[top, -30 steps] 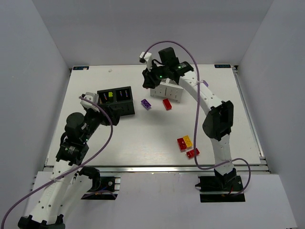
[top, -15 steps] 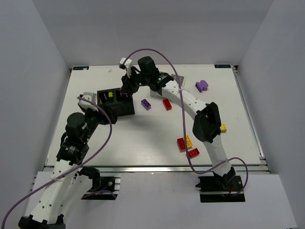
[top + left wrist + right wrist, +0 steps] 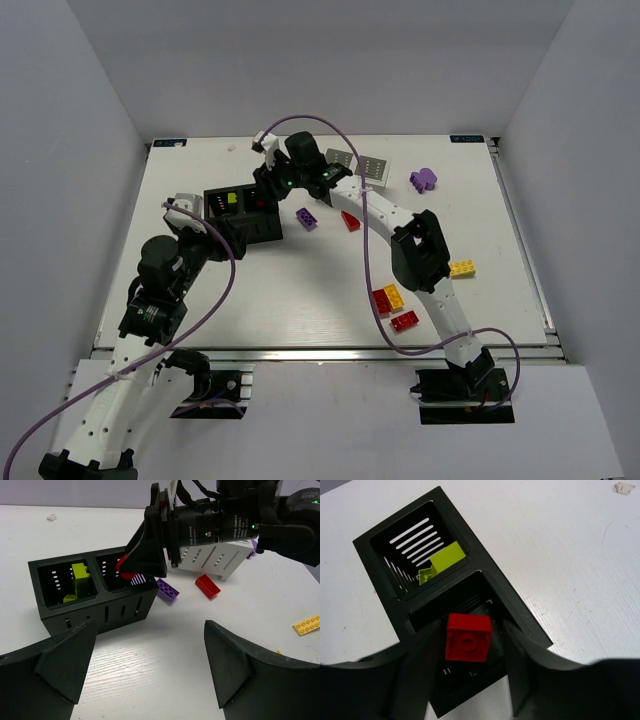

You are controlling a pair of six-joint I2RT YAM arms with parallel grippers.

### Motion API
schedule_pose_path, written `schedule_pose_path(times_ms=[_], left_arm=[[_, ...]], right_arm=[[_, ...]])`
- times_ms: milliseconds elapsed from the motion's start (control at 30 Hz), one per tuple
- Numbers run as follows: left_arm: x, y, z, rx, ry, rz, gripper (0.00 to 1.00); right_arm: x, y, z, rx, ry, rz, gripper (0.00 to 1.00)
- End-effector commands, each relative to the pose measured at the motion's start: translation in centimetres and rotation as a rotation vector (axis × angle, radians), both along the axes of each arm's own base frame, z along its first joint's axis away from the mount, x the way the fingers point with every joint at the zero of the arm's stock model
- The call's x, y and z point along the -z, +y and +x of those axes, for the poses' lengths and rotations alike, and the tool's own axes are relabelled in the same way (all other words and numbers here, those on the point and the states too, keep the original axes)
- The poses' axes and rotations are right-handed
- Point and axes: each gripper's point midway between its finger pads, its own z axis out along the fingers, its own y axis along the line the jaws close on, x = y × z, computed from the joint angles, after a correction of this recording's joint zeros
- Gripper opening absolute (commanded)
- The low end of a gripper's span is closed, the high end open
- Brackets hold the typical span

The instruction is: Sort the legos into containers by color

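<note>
Nearest the arm bases, only the top view shows two red bricks [image 3: 381,300] and a yellow brick [image 3: 394,295] clustered on the surface [image 3: 300,290]. A flat yellow plate [image 3: 461,268] lies off to their right. The left gripper [image 3: 150,635] is spread wide and holds nothing, just short of the black container [image 3: 95,617]. Its own camera shows a lime brick [image 3: 80,575] in the cell on that view's left. Only the right wrist view looks straight down. There the right gripper [image 3: 471,625] hangs over the other cell with a red square brick [image 3: 468,636] between its fingers. A sliver of gap shows on each side, and they no longer grip it. Beyond lie a purple brick [image 3: 167,590] and a loose red brick [image 3: 207,586], then the white container [image 3: 215,560], which stands upright.
</note>
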Motion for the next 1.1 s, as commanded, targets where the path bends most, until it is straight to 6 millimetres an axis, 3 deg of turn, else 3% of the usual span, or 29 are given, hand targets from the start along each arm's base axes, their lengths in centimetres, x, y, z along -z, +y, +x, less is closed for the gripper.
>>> schedule_pose_path(times_ms=[0, 233, 300, 367, 400, 433, 467, 500, 533, 567, 600, 633, 667, 733, 767, 800, 833, 900, 967, 1000, 1067], left_arm=[[0.2, 0.0, 0.0, 0.003, 0.002, -0.001, 0.98], [0.2, -0.5, -0.1, 0.03, 0.002, -0.001, 0.98], [0.1, -0.8, -0.2, 0.049, -0.003, -0.001, 0.98], [0.0, -1.0, -0.3, 0.066, -0.01, -0.005, 0.97], [0.1, -1.3, -0.4, 0.081, -0.009, -0.004, 0.96], [0.1, -1.4, -0.4, 0.089, -0.01, -0.005, 0.92], [0.1, -1.6, -0.5, 0.098, -0.01, -0.006, 0.86], [0.1, -1.9, -0.6, 0.122, -0.013, -0.008, 0.8], [0.2, -2.2, -0.6, 0.135, -0.012, -0.007, 0.67], [0.1, -2.4, -0.7, 0.147, -0.016, -0.009, 0.58], [0.2, -2.8, -0.9, 0.176, -0.01, -0.013, 0.5], [0.3, -3.2, -0.8, 0.199, -0.003, -0.014, 0.39], [0.4, -3.6, -0.8, 0.217, 0.003, -0.017, 0.37], [0.5, -5.2, -1.4, 0.309, 0.015, -0.029, 0.36], [0.5, -5.7, -1.3, 0.335, 0.022, -0.033, 0.44], [0.7, -6.1, -1.4, 0.363, 0.038, -0.043, 0.53], [0.8, -6.8, -1.7, 0.406, 0.05, -0.047, 0.64], [1.3, -7.2, -1.4, 0.422, 0.103, -0.053, 0.9], [2.3, -6.9, -1.2, 0.401, 0.163, -0.041, 0.95], [2.2, -6.5, -0.6, 0.371, 0.172, -0.032, 0.96], [2.7, -5.4, -0.1, 0.294, 0.201, -0.019, 0.96]], right_arm=[[-4.8, 0.6, 0.4, -0.001, -0.082, 0.087, 0.6], [-9.0, 0.0, -0.6, -0.008, -0.089, 0.146, 0.62], [-10.1, -0.5, -0.9, -0.006, -0.084, 0.157, 0.56], [-12.8, -1.9, -1.2, 0.014, -0.107, 0.174, 0.51], [-13.1, -2.9, -0.8, 0.04, -0.09, 0.175, 0.45], [-15.1, -4.7, -0.6, 0.06, -0.092, 0.2, 0.41], [-15.8, -6.6, 0.3, 0.081, -0.087, 0.21, 0.38], [-15.0, -7.4, -0.6, 0.074, -0.003, 0.221, 0.33], [-16.9, -9.8, -0.3, 0.101, -0.009, 0.245, 0.24], [-17.3, -12.1, 0.4, 0.133, 0.001, 0.252, 0.21], [-17.4, -13.2, -0.2, 0.121, 0.016, 0.257, 0.19], [-17.2, -16.8, 0.0, 0.175, 0.02, 0.242, 0.19], [-16.8, -18.1, -0.5, 0.182, 0.021, 0.228, 0.21], [-15.5, -21.4, -3.0, 0.179, -0.017, 0.16, 0.36], [-14.8, -24.4, -2.5, 0.225, -0.038, 0.126, 0.45], [-14.3, -25.8, -2.9, 0.252, -0.06, 0.084, 0.65], [-13.2, -28.3, -4.1, 0.277, -0.072, 0.015, 0.76], [-11.7, -32.2, -5.1, 0.371, -0.047, -0.075, 0.89], [-9.1, -34.4, -6.2, 0.418, 0.014, -0.146, 0.89], [-8.0, -36.9, -6.7, 0.492, 0.057, -0.19, 0.89], [-5.3, -38.9, -7.9, 0.547, 0.133, -0.248, 0.89]])
